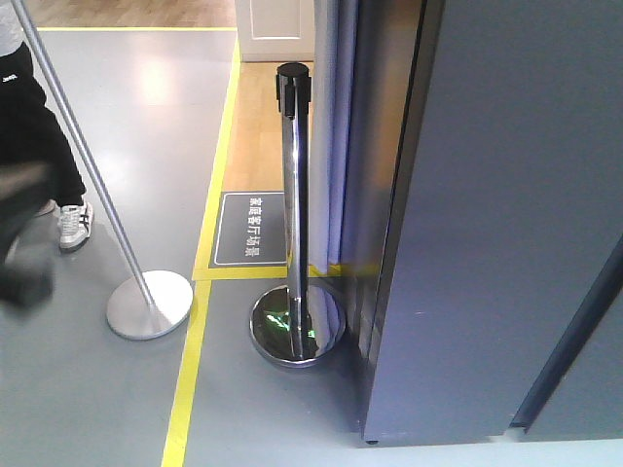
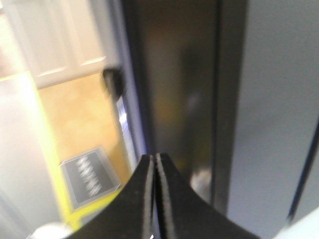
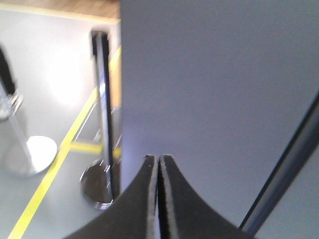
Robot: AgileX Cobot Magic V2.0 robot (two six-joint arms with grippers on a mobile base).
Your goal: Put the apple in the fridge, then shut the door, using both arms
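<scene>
Here both grippers, left (image 2: 155,164) and right (image 3: 158,164), have fingers pressed together, holding nothing. The fridge door (image 1: 496,224) beside the chrome post (image 1: 295,195) looks heavy, stiff and smooth; push its flat face.

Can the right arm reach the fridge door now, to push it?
Probably yes. In the right wrist view the right tool, closed and empty, points at the grey door, with nothing between them. The chrome post stands off to the side.
</scene>
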